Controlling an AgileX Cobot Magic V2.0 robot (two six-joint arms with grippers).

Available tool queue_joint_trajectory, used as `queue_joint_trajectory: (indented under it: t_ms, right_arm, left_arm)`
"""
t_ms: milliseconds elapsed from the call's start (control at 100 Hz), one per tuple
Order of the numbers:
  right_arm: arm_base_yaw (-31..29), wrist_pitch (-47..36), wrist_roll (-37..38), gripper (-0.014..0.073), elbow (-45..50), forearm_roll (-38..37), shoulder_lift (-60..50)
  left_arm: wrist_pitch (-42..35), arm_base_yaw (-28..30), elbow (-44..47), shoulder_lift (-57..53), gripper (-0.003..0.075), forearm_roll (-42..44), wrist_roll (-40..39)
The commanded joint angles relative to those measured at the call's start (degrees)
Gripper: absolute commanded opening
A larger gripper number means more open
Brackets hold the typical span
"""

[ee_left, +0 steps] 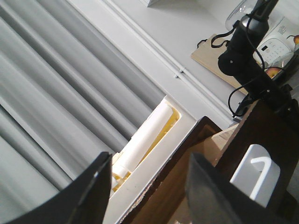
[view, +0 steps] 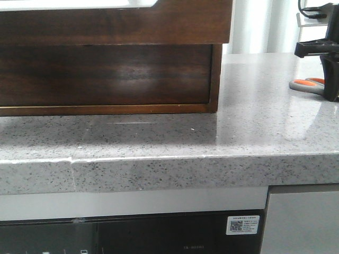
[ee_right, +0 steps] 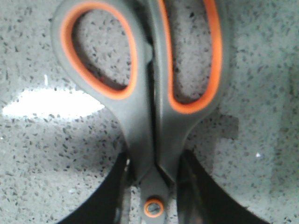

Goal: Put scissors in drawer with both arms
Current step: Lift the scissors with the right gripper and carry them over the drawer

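Far to the left of the right gripper, dark brown drawer (view: 106,74) shut flush in its wooden cabinet frame (view: 214,79), standing on the speckled grey countertop (view: 254,132). Left gripper (ee_left: 147,186) raised above the cabinet, fingers (ee_left: 88,193) spread wide with nothing between them, pale curtain (ee_left: 56,93) behind. Further right, at the counter's right edge, right gripper (ee_right: 152,186) lowered onto the scissors (ee_right: 145,93), black fingers (ee_right: 105,196) pressed against both sides of the shanks just by the orange pivot rivet, closed on them. Scissors lying flat on the countertop, long axis running straight out from between the fingers, grey-and-orange handle loops pointing away from the gripper, blades hidden beneath it. In front view, only the loops (view: 307,84) peeking out to the left of the black arm (view: 326,53).
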Motion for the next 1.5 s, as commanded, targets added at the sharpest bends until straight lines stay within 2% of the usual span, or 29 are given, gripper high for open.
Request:
queue_joint_trajectory:
  t_ms: [0, 200, 390, 510, 700, 850, 1020, 1210, 1490]
  right_arm:
    - [0.6, 1.6, -0.8, -0.0124, -1.7, 0.4, -3.6]
    - [5.6, 0.0, -2.7, -0.0124, -3.7, 1.8, -11.4]
    - [10.7, -1.6, -3.3, -0.0124, -12.0, 1.8, -19.0]
    - [14.8, -2.9, -6.4, -0.0124, -18.4, 1.9, -22.6]
    - [25.1, -3.0, -16.8, -0.0124, -24.7, 4.8, -24.3]
    - [34.0, -3.3, -26.4, -0.0124, -25.0, 4.8, -23.8]
    - [41.6, -3.9, -32.3, -0.0124, -25.0, 4.8, -21.0]
    - [45.1, -4.6, -36.7, -0.0124, -25.0, 4.8, -16.6]
    - [46.1, -4.6, -36.7, -0.0124, -24.9, 5.4, -10.9]
  left_arm:
    - [-2.4, -0.2, -1.5, 0.3, 0.0318, -2.4, -0.8]
    - [-1.3, -0.2, -1.5, 0.3, 0.0318, -2.4, -0.8]
    - [0.1, -0.2, -1.5, 0.3, 0.0318, -2.4, -0.8]
    - [0.1, -0.2, -1.5, 0.3, 0.0318, -2.5, -0.8]
    - [0.1, -0.2, -1.5, 0.3, 0.0318, -2.5, -0.8]
    - [0.1, -0.2, -1.5, 0.3, 0.0318, -2.5, -0.9]
    - [0.1, -0.2, -1.5, 0.3, 0.0318, -2.5, -0.9]
    - [0.1, -0.2, -1.5, 0.3, 0.0318, -5.2, -0.9]
    - [0.1, -0.2, -1.5, 0.3, 0.0317, -6.0, -0.9]
